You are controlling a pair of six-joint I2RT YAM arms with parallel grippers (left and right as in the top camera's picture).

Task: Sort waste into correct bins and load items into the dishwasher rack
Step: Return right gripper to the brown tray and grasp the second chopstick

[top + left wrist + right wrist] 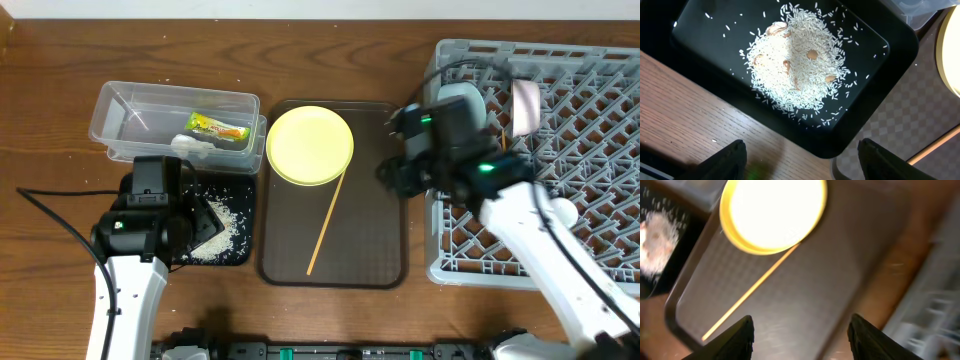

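Overhead view: a dark brown serving tray point(370, 240) lies mid-table; a yellow plate point(309, 145) sits at its 11 o'clock corner, just beside the clear tub point(130, 115); one wooden chopstick point(327, 222) slants from the plate's 5 o'clock edge toward the tray's 7 o'clock corner; bare tray surface lies between it and the 3 o'clock rim. The tub holds a snack wrapper point(218, 128) and a tissue point(195, 147). Touching the tub at its 6 o'clock side is a black tray point(705, 35) holding a heap of rice point(795, 65) with tan bits in it. A grey rack point(590, 120) fills the table's 3 o'clock side. The left arm comes up from 6 o'clock; the left gripper point(805, 162) hangs spread and empty over the black tray's near edge. The right arm reaches in from 5 o'clock across the rack's wall; the right gripper point(801, 337) is spread and empty above the brown tray.
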